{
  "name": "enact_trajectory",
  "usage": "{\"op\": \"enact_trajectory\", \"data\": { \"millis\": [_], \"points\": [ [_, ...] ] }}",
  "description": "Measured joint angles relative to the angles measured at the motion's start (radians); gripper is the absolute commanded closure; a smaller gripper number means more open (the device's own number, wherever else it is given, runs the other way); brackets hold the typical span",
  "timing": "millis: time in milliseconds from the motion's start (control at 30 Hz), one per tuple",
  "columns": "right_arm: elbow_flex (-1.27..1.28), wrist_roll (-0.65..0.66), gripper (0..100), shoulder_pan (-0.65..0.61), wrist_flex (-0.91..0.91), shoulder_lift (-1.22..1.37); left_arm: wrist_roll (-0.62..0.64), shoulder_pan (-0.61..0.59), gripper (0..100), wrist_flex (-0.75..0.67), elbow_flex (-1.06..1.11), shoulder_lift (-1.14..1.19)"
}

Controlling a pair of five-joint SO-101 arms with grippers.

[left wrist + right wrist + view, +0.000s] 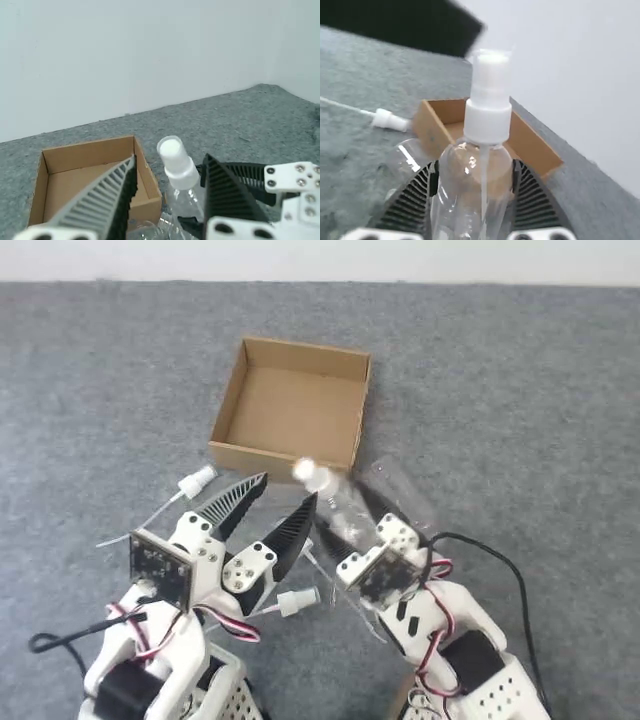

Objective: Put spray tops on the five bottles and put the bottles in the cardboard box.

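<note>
A clear bottle (338, 505) with a white spray top (305, 472) is tilted toward the cardboard box (230, 415), just off its near wall. My right gripper (352, 516) is shut on the bottle's body (470, 175), and the spray top (487, 100) rises above the fingers (532, 197). My left gripper (288, 488) stands open beside it, its fingertips near the spray top (175, 162) without touching. The cardboard box (50, 160) lies behind, with nothing in it.
Three loose spray tops with tubes lie on the grey carpet, one (195, 482) left of the left gripper and two (298, 600) between the arms. Crinkled clear plastic (400, 490) lies by the right arm. Another clear bottle (410, 155) lies beside the held one.
</note>
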Motion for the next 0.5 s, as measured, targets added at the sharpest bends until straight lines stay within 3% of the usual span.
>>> {"op": "enact_trajectory", "data": {
  "millis": [500],
  "points": [
    [-0.138, -0.321, 99.1, 0.25, -0.048, 0.002, 0.002, 0.009, 80, 0.002, 0.032, 0.0]
  ]
}}
